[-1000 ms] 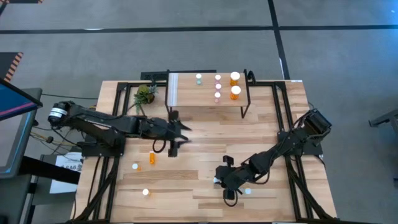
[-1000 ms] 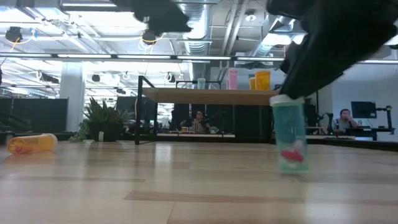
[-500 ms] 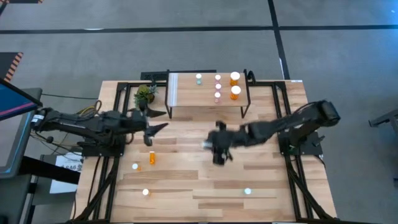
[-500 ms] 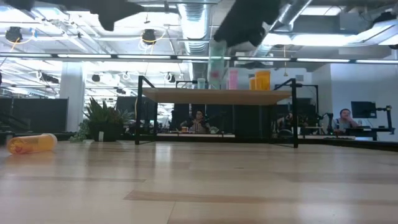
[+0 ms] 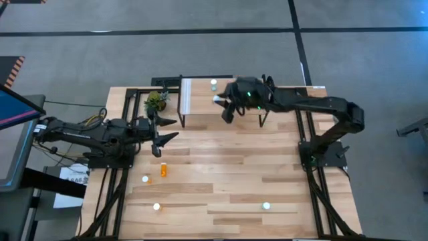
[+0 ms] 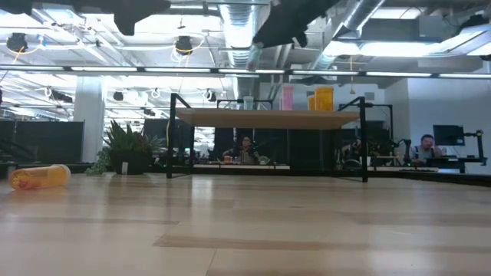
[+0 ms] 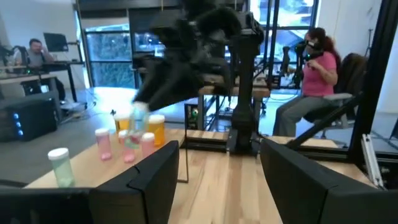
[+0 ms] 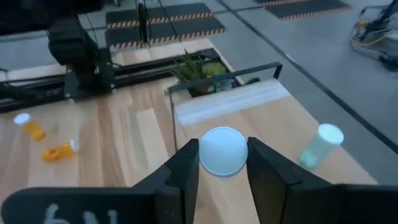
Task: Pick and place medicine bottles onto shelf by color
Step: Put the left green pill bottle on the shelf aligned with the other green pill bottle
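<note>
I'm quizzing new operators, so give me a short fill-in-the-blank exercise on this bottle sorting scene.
1. The right gripper holds a ____ bottle above the shelf.
2. The left gripper is ____, holding nothing.
3. An orange bottle lies on its ____ on the table.

Missing words: teal; open; side

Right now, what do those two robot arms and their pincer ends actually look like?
Both arms are dark, nearly black, jointed segments. The left gripper ends in two pointed black jaws; thin cables trail near its base. The right gripper has narrow, tapering black jaws. A small green light glows on the right arm.
</note>
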{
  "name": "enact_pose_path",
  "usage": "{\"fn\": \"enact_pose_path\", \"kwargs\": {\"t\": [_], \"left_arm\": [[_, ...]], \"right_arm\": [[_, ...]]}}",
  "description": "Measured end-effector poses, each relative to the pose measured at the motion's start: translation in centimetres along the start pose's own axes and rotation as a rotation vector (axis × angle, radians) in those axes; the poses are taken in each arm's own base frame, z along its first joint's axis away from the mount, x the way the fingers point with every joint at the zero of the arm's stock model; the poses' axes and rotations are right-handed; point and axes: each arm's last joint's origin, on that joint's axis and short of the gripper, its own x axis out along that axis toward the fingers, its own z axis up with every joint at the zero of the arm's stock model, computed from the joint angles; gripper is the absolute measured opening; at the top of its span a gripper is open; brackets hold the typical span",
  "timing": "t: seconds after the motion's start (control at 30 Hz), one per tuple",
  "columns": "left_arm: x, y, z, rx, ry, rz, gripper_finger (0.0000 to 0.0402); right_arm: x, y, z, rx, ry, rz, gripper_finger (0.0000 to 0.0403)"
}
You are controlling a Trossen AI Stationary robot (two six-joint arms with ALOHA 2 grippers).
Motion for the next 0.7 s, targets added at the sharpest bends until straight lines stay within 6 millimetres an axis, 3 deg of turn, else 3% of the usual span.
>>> {"fn": "enact_pose_path", "kwargs": {"t": [0.13, 0.33, 0.7], "left_arm": [[0.4, -0.1, -0.3, 0.018, 0.019, 0.002, 0.0212], [0.5, -0.2, -0.2, -0.016, 0.004, -0.002, 0.0212], [0.5, -0.2, -0.3, -0.03, 0.009, -0.012, 0.0212]], "right_arm": [[1.9, -1.8, 1.5, -0.001, 0.022, 0.016, 0.0136], [4.6, -3.8, 1.6, 0.003, 0.086, -0.025, 0.0144], [6.3, -6.3, 0.3, 0.038, 0.177, -0.06, 0.0156]]}}
